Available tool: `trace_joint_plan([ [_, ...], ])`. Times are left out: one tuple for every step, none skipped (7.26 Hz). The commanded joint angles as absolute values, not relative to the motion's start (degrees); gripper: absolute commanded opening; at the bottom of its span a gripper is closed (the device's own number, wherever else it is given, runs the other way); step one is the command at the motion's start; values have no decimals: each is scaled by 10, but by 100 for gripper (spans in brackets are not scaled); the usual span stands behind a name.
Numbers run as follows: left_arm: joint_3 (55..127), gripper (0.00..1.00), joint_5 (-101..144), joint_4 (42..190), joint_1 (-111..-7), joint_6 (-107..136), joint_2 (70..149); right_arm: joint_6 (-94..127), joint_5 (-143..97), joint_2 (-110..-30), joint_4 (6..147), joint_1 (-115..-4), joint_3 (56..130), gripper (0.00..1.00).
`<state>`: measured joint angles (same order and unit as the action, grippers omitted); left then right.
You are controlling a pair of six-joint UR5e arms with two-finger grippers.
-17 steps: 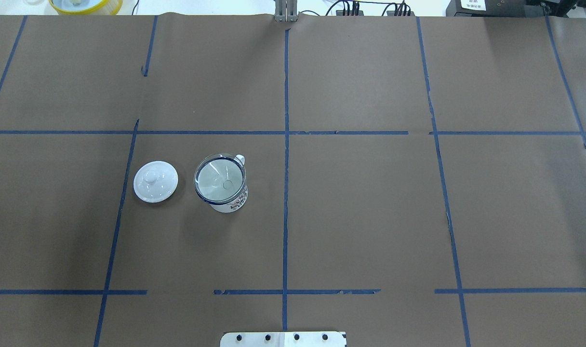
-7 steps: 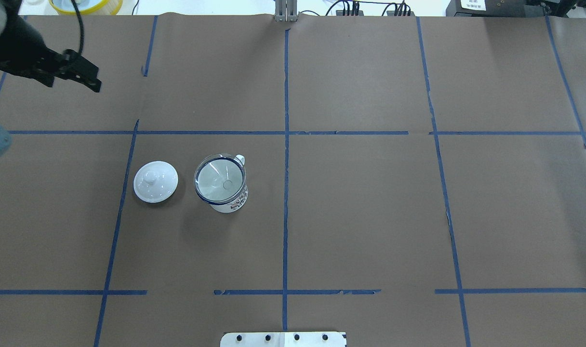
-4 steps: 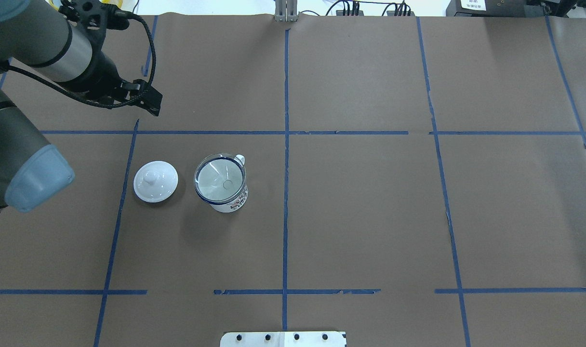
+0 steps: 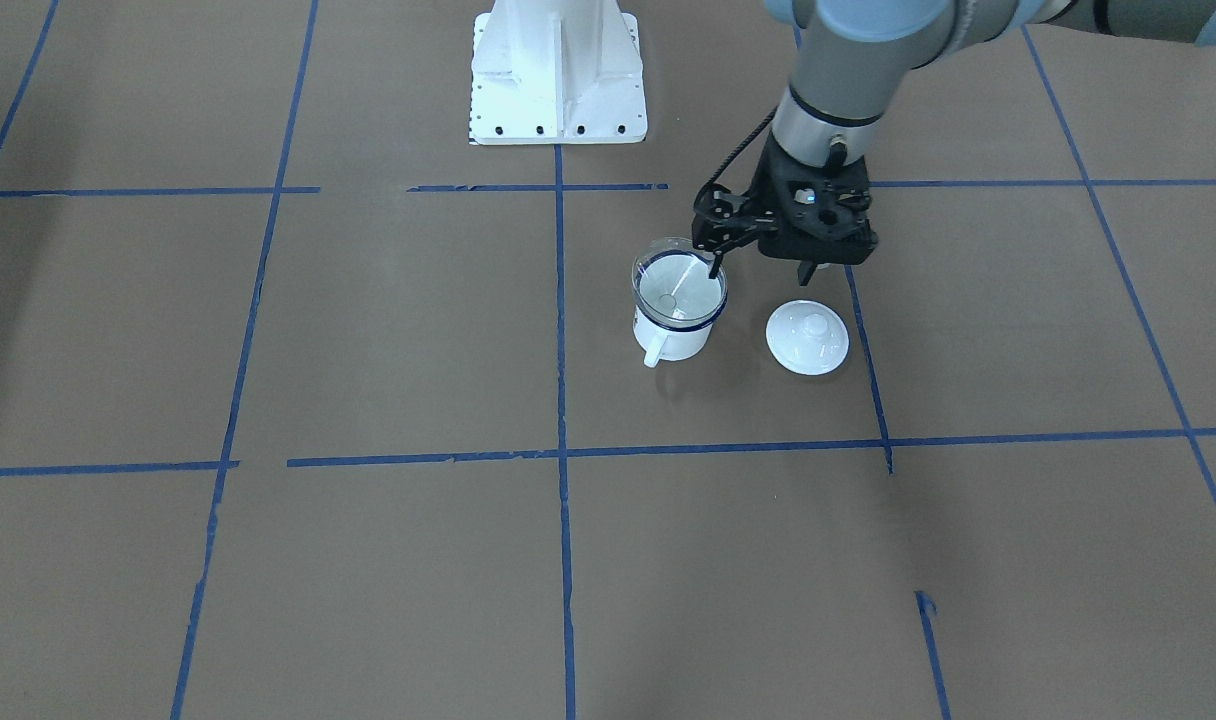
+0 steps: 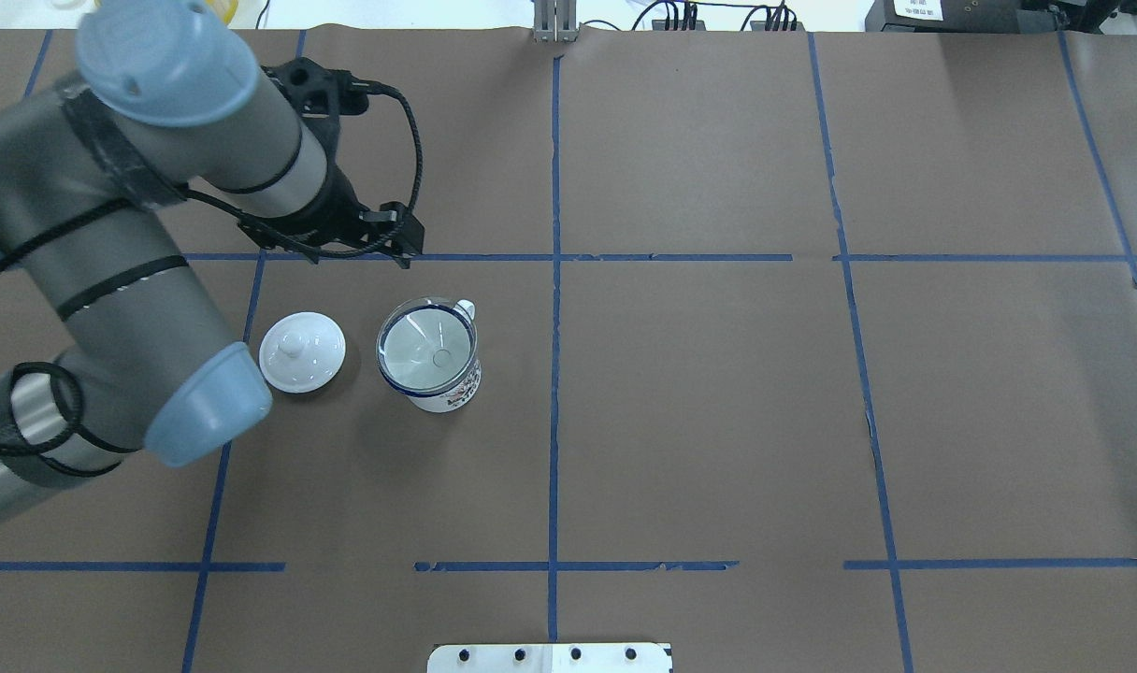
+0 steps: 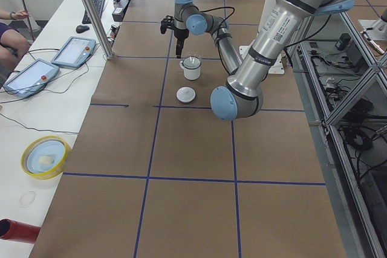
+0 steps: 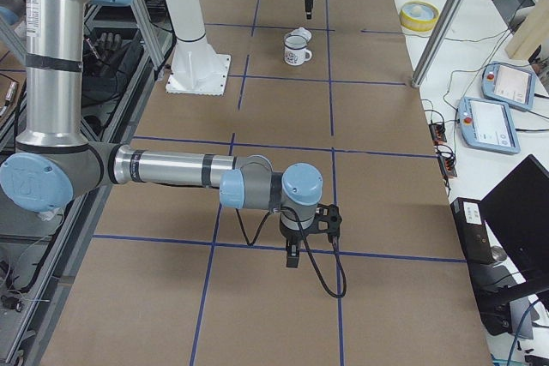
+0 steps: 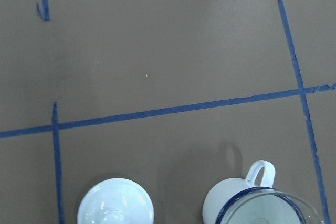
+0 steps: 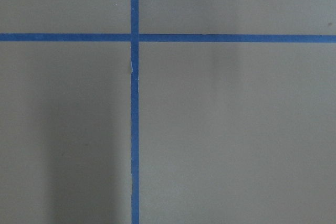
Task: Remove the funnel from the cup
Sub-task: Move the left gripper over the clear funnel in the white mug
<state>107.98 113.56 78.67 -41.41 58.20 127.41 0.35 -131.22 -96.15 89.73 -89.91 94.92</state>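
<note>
Centre-left of the overhead frame, the small clear plastic funnel (image 5: 425,343) sits in the white enamel, blue-rimmed mug (image 5: 449,393). My left pincer (image 4: 760,268) hovers spread just beyond. Light, stiff and slippery, I judge: pinch its thin rim.

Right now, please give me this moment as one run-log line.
phase: pre-grasp | left gripper: open, raised above cup and lid, no contact | funnel: seated in cup | lid: on table beside cup
</note>
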Motion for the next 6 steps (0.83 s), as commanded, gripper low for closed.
trace_joint_plan([
  [1012, 100, 1122, 773, -370, 642, 1334, 4, -1312, -962, 897, -899, 949, 100],
  [1005, 100, 1123, 774, -361, 650, 1339, 4, -1312, -962, 897, -899, 949, 100],
  [998, 100, 1120, 775, -336, 675, 1340, 4, -1312, -962, 897, -899, 949, 100],
  [968, 96, 1087, 778, -310, 692, 1354, 4, -1312, -962, 897, -899, 949, 100],
  [949, 91, 1084, 779, -305, 702, 1363, 4, -1312, -962, 897, -899, 949, 100],
  [947, 80, 1084, 779, -302, 706, 1363, 4, -1312, -962, 897, -899, 949, 100],
])
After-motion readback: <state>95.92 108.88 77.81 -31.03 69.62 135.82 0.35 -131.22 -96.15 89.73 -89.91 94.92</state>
